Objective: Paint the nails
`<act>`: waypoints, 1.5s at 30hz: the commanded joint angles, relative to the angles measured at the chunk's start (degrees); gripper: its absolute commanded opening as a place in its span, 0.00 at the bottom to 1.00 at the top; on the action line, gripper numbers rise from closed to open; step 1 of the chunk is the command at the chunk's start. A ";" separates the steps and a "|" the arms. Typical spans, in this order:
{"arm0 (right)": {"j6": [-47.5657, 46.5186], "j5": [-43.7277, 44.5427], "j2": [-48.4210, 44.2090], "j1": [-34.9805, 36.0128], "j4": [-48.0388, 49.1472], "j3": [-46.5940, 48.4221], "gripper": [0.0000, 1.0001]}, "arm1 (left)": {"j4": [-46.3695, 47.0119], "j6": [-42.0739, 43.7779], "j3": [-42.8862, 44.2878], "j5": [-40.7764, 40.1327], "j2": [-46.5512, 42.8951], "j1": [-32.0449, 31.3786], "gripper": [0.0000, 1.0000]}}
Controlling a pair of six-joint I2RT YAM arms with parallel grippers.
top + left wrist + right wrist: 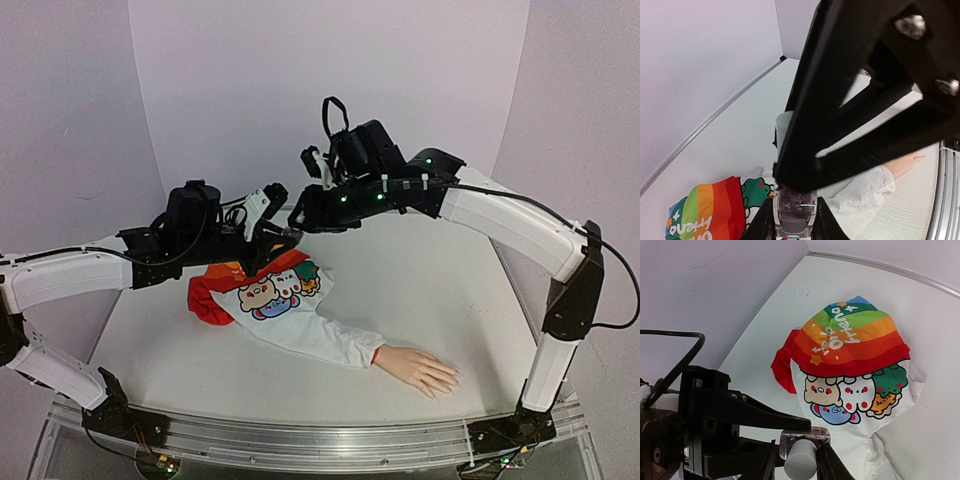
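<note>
While the left tool (794, 227) pinches the bottle (794, 209), the right tool (799, 463) cannot be judged.

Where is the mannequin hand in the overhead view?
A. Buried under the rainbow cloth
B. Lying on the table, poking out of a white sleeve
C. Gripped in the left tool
B: the mannequin hand lies on the table at the cuff of the white sleeve, uncovered and with nothing gripping it.

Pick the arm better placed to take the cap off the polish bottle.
Right, probably. The right gripper already flanks the pale cap, while the left gripper is shut on the bottle, holding it up.
</note>
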 commanded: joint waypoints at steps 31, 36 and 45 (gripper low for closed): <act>-39.51 -30.09 -15.42 0.05 -0.24 -14.37 0.00 | -8.20 0.18 3.45 41.42 -3.06 -0.12 0.00; -38.55 -29.13 -15.36 0.07 -0.23 -14.20 0.00 | -7.75 0.04 2.61 38.12 -3.40 -0.14 0.00; -37.48 -26.76 -16.66 0.02 -0.12 -14.94 0.00 | -8.31 1.03 2.15 34.84 -2.39 -0.14 0.00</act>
